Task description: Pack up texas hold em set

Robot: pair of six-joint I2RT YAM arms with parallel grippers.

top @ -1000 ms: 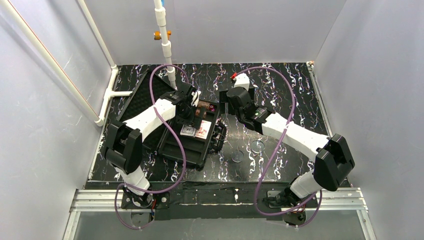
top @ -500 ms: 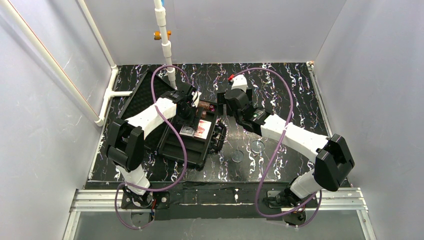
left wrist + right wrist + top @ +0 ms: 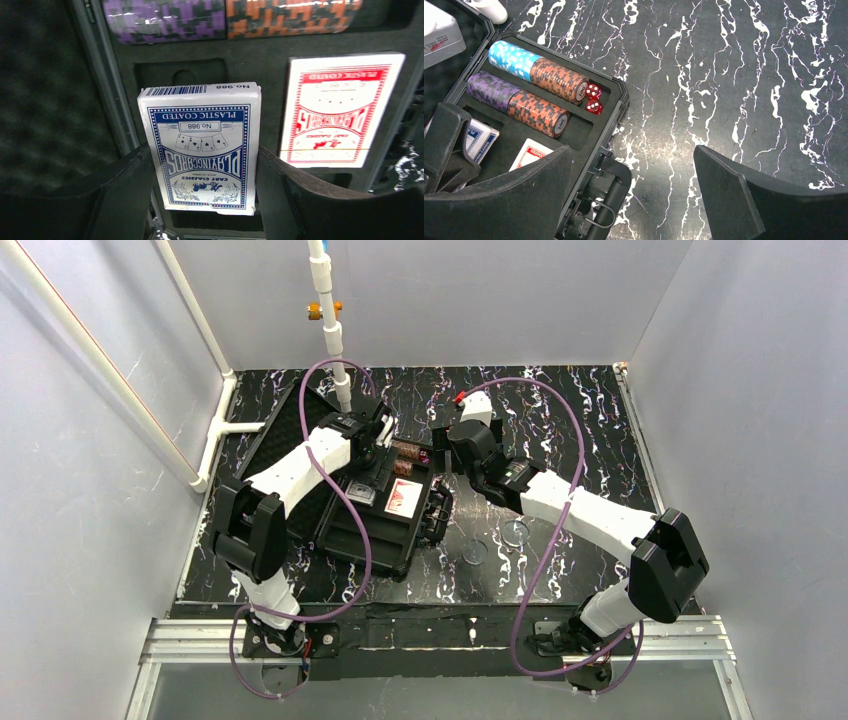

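The black case (image 3: 372, 545) lies open, with its foam-lined lid (image 3: 300, 425) to the left. My left gripper (image 3: 202, 200) is shut on the blue card deck (image 3: 202, 145) and holds it over the tray's empty deck slot (image 3: 180, 75). The red deck (image 3: 337, 107) lies in the slot beside it. Purple chips (image 3: 165, 20) and brown chips (image 3: 290, 15) fill the row beyond. In the right wrist view, teal chips (image 3: 511, 56) and two red dice (image 3: 593, 91) sit in the far row. My right gripper (image 3: 634, 195) is open and empty over bare table beside the case handle (image 3: 611, 200).
Two small round discs (image 3: 475, 552) (image 3: 515, 532) lie on the marbled table right of the case. A white pipe (image 3: 330, 330) stands at the back, close to the lid. Grey walls close in the table on three sides.
My left gripper has moved the blue deck a little left and toward the far side of the tray. My right gripper has shifted slightly left toward the case's far right corner.
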